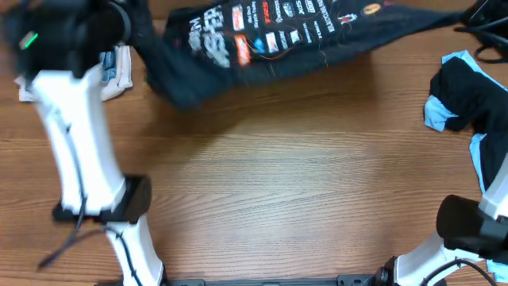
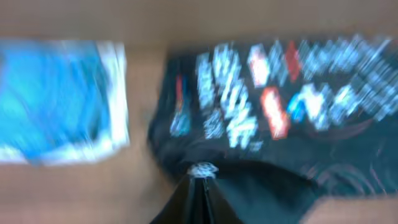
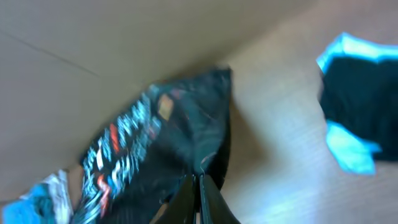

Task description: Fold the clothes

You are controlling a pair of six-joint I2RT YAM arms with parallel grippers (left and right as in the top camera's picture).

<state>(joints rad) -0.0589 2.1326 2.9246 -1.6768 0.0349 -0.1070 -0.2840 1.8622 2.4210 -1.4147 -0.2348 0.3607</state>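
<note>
Though overhead-hidden, hands (image 2: 203, 177) (image 3: 198, 178) seemingly on jersey (image 3: 180, 118)

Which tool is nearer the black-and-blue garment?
Right. The right tool pinches the jersey at the end nearest the black-and-blue garment; the left tool is at its opposite end, across the table.

Brown wood-grain table (image 1: 278, 183), planks running left to right. Black jersey (image 1: 262, 40) stretched along the far edge, blurred, cannot tell how much of it rests on the wood; white-and-blue cloth (image 1: 121, 70) lies flat at far left, just beside the jersey's left end. Black-and-light-blue garment (image 1: 464, 99) crumpled in a heap at the right edge, near the jersey's right end.
</note>
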